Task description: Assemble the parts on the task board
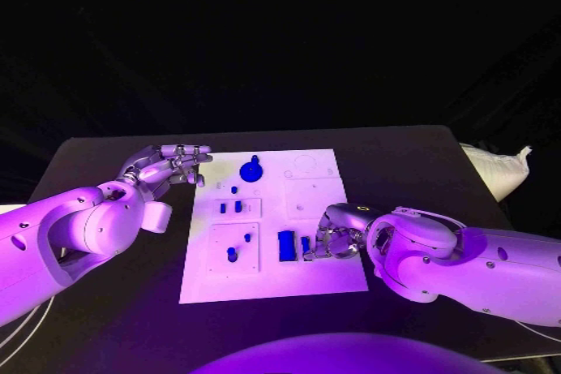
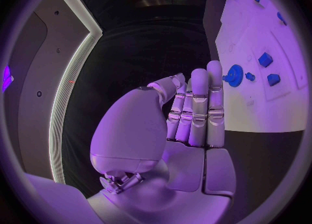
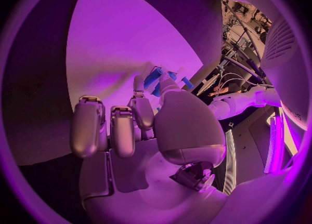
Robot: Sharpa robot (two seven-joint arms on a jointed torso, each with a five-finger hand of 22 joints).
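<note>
A white task board [image 1: 271, 281] lies in the middle of a black table [image 1: 409, 155], with two white robot arms reaching in from either side. The right hand [image 1: 331, 238] rests at the board's near right portion, its fingertips closed around a small blue part [image 1: 306, 245] just beside a taller blue block [image 1: 286, 245] that stands on the board. The right wrist view shows the thumb and a finger [image 3: 140, 86] meeting on blue pieces [image 3: 155, 78], though the grip itself is partly hidden behind the palm, so the hold appears to be a pinch rather than a full grasp. The remaining fingers hang curled and apart from the part.

The left hand [image 1: 175, 165] hovers at the board's far left edge, holding nothing; the left wrist view shows its fingers [image 2: 198, 107] straight, side by side, with the thumb drawn in beside them.

Elsewhere on the board, a round blue gear-like part [image 1: 250, 172] sits near the far edge, two small blue pieces [image 1: 230, 206] stand in a recessed panel at the middle, and two more blue pegs [image 1: 238, 251] occupy the panel nearer the robot. A white bag [image 1: 497, 169] lies off the table's right side.
</note>
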